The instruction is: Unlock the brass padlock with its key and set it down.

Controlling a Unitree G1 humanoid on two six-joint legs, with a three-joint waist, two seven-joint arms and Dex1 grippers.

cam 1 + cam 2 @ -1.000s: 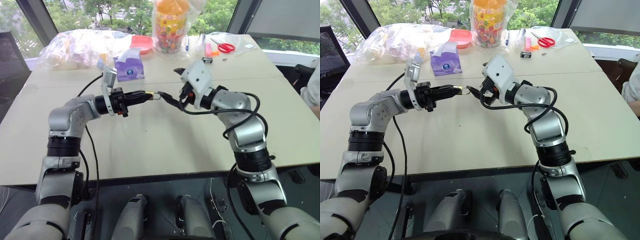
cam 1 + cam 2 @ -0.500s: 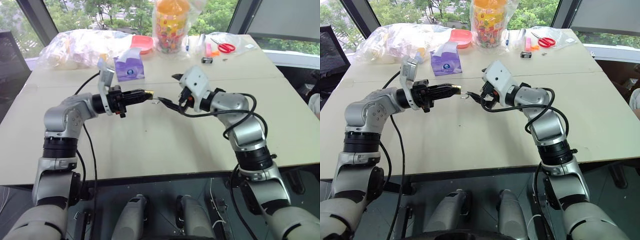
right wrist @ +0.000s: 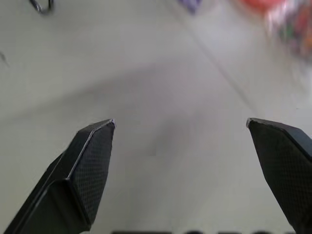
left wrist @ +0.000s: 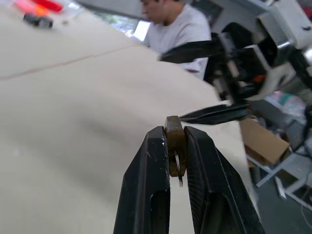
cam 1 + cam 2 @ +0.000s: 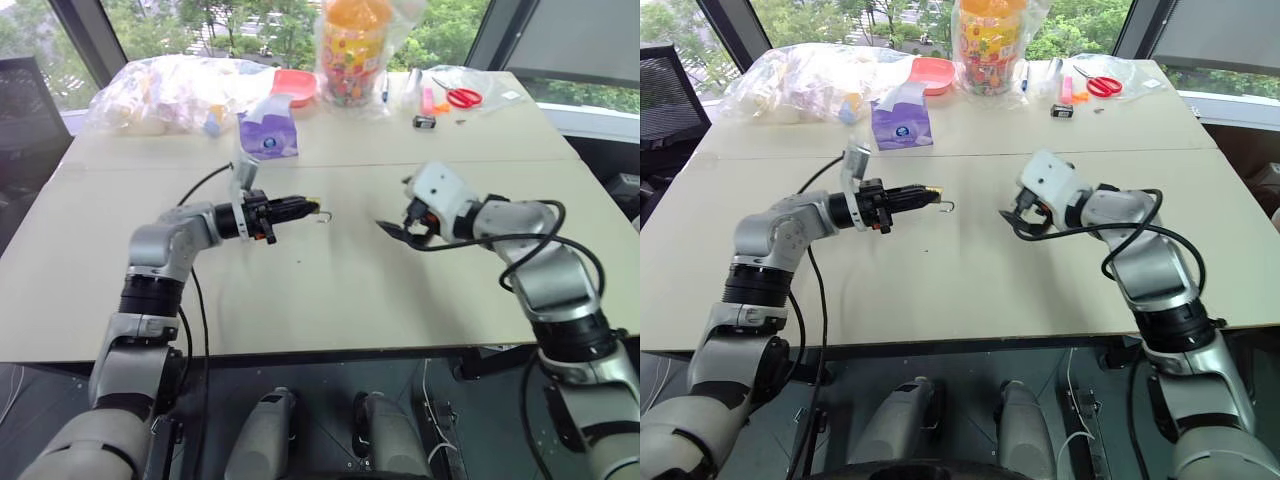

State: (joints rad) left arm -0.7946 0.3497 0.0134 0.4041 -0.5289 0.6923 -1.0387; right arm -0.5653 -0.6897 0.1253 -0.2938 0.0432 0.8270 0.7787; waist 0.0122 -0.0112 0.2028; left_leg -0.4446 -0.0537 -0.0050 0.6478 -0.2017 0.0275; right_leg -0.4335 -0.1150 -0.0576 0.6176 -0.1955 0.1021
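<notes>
Mostly bare beige table (image 5: 330, 290), clutter by windows; left jaws clamping brass padlock (image 4: 175, 141), right jaws wide.

No legible text anywhere — no word, brand, number or sign can be made out. The purple tissue pack (image 5: 902, 121) at the far side of the table (image 5: 970, 280) carries a round white-and-blue emblem, but its lettering is too small to read. The orange-lidded jar (image 5: 989, 45) shows a busy multicoloured print — nothing in it resolves into letters.
</notes>
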